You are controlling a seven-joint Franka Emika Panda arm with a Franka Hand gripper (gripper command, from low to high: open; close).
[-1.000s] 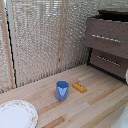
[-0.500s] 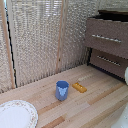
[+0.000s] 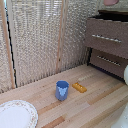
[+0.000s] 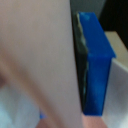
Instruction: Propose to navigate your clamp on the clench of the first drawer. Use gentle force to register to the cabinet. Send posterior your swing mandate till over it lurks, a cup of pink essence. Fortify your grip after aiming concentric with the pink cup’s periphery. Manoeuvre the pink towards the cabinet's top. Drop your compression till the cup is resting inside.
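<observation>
In the wrist view the pink cup [image 4: 40,55] fills most of the picture, its wall pressed flat against the dark pad of one blue finger [image 4: 97,60]. My clamp [image 4: 65,75] is shut on the cup; the other finger is hidden behind it. In the exterior view only a sliver of the pink cup [image 3: 111,2] shows at the top edge, above the cabinet [image 3: 95,27]. The first drawer [image 3: 102,31] stands pulled out a little, with a dark gap above its front. Its clench [image 3: 106,38] is a silver bar. The clamp itself is out of the exterior view.
A blue cup [image 3: 62,90] stands on the wooden table [image 3: 95,107], with a small yellow block [image 3: 79,87] beside it. A patterned plate [image 3: 15,115] lies at the front of the exterior view's left. The lower drawer's handle [image 3: 108,60] sits below. A white shape [image 3: 125,75] shows at the right edge.
</observation>
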